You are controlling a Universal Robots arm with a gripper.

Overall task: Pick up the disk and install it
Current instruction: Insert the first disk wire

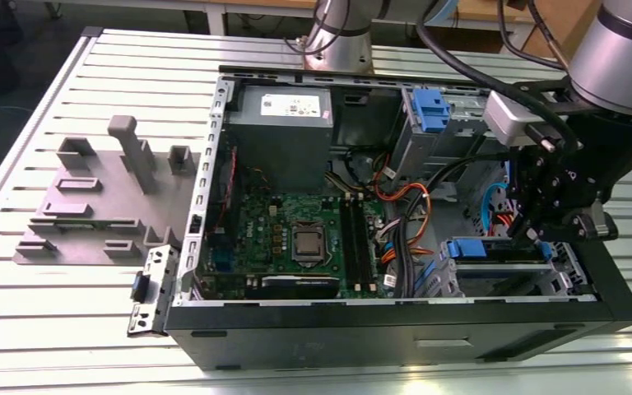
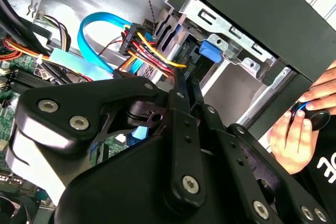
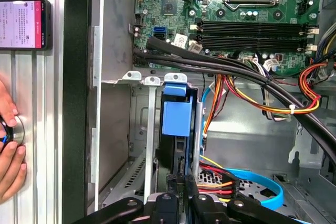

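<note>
I've got the gripper (image 1: 543,239) down in the case's (image 1: 404,329) drive cage (image 3: 142,129), fingers pinched narrow on the disk (image 3: 177,129), which stands on edge in its slot, nearly seated; letting go remains, I judge.

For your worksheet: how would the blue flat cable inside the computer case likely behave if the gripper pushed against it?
The blue cable probably bends and springs aside, since it curves in a loose loop. It likely cannot slide far: it runs toward the plug with the other wires.

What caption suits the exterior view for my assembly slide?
Gripper lowered over the blue-bracketed disk in the open computer case's drive bay.
</note>
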